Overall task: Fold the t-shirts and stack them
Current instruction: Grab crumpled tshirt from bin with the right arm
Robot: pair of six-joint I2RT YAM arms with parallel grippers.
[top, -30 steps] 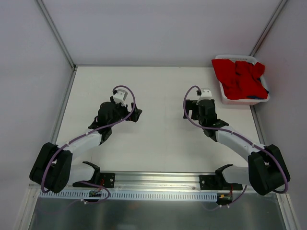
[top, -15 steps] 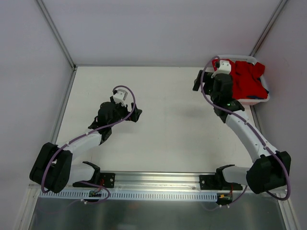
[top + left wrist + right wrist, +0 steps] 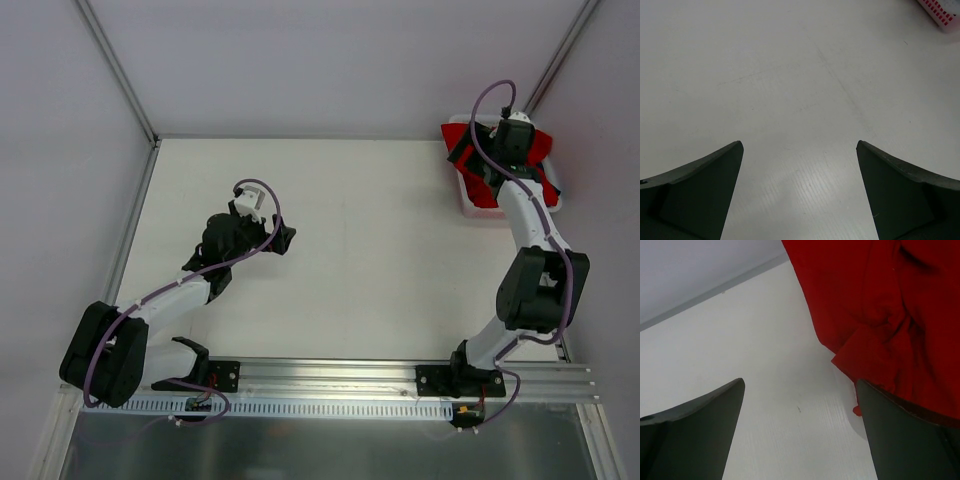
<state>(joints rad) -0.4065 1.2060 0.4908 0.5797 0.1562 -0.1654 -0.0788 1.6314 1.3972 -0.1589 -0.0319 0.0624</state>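
The white table (image 3: 350,200) lay bare between the arms. Over the last second the right arm (image 3: 530,230) had swung from the middle of the table out to the far right corner, while the left arm (image 3: 170,295) had stayed where it was, left of centre. The white basket (image 3: 478,212) sat in that corner, and the red shirt (image 3: 482,188) was heaped in it, unfolded, with one edge spilling over the rim toward the table. The right gripper (image 3: 800,384) now hovered just at that hanging edge with its fingers wide apart and nothing between them. In its wrist view the cloth filled the upper right, above the right finger. The left gripper (image 3: 799,145) was also spread and empty, pointing at bare table. The reach was still under way, and the next step was probably to close on the shirt and pull it out; no folding had begun.
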